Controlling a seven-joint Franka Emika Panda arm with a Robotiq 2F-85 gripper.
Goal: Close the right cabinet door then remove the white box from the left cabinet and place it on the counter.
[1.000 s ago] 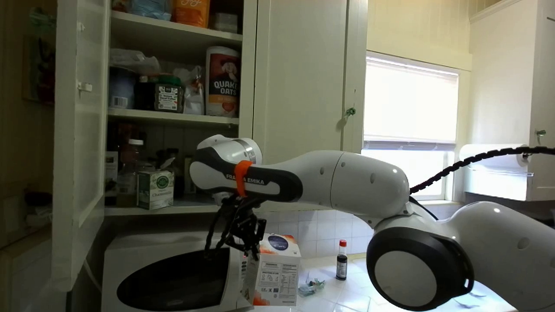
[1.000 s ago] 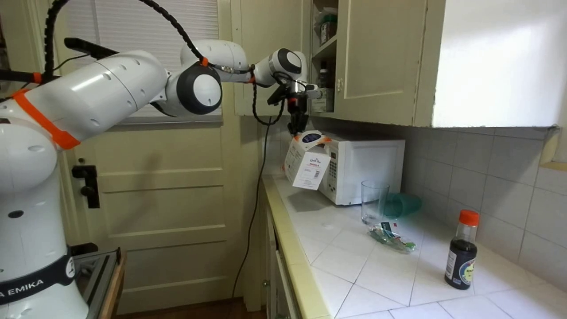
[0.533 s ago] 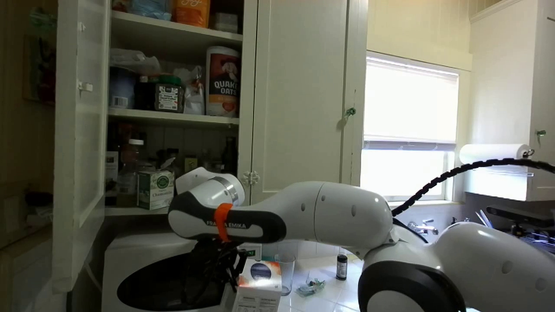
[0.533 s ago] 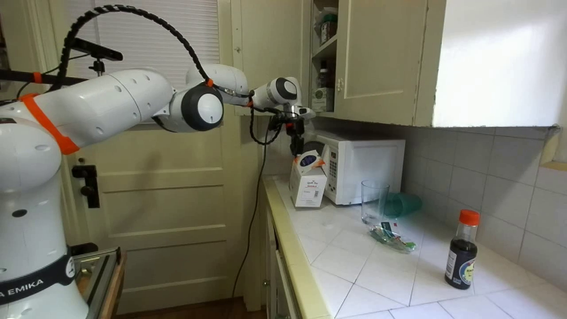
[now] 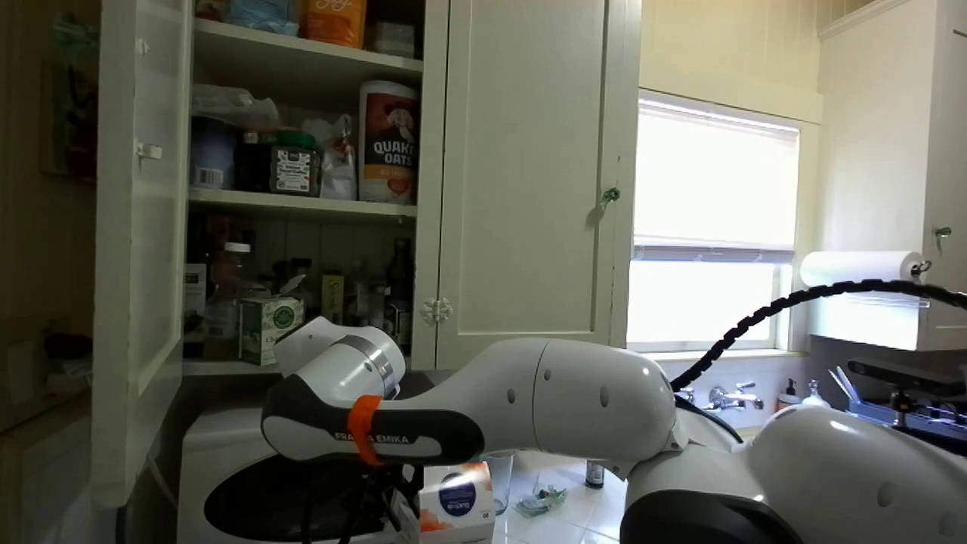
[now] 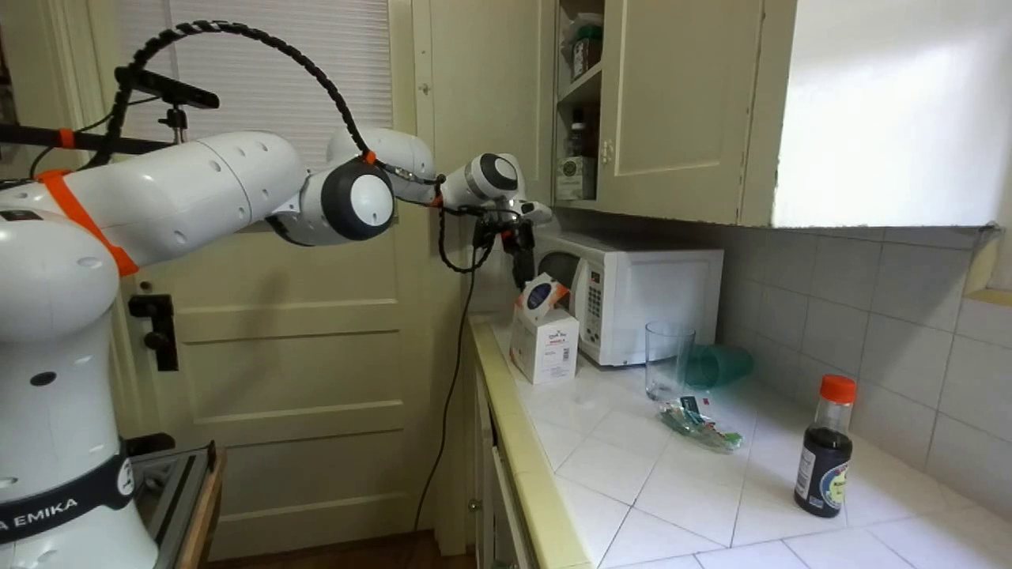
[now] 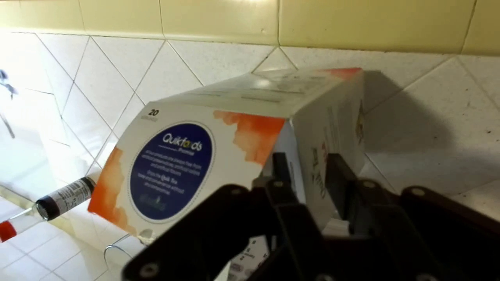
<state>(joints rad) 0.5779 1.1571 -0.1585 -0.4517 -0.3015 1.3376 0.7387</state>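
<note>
The white box (image 6: pixel 547 349) stands on the pale tiled counter (image 6: pixel 680 482), close to the yellow edge and in front of the microwave. Its top flap with the round blue mark (image 7: pixel 172 171) is raised. In the wrist view my gripper (image 7: pixel 307 168) is open around one wall of the box, with a gap on view between the finger pads (image 7: pixel 339 183). One finger is on the flap side, the other outside. The right cabinet door (image 5: pixel 529 174) is shut. The left cabinet (image 5: pixel 302 198) is open, its shelves full of jars and packages.
A white microwave (image 6: pixel 656 292) stands right behind the box. Beyond it are a clear glass (image 6: pixel 668 359), a green cup (image 6: pixel 719 366), a plastic packet (image 6: pixel 700 427) and a sauce bottle (image 6: pixel 824 458). The left cabinet's door (image 5: pixel 147 242) hangs open.
My arm has come down, bringing the box from a tilted hang in the air to upright on the counter. The fingers have parted from their grip on it.
</note>
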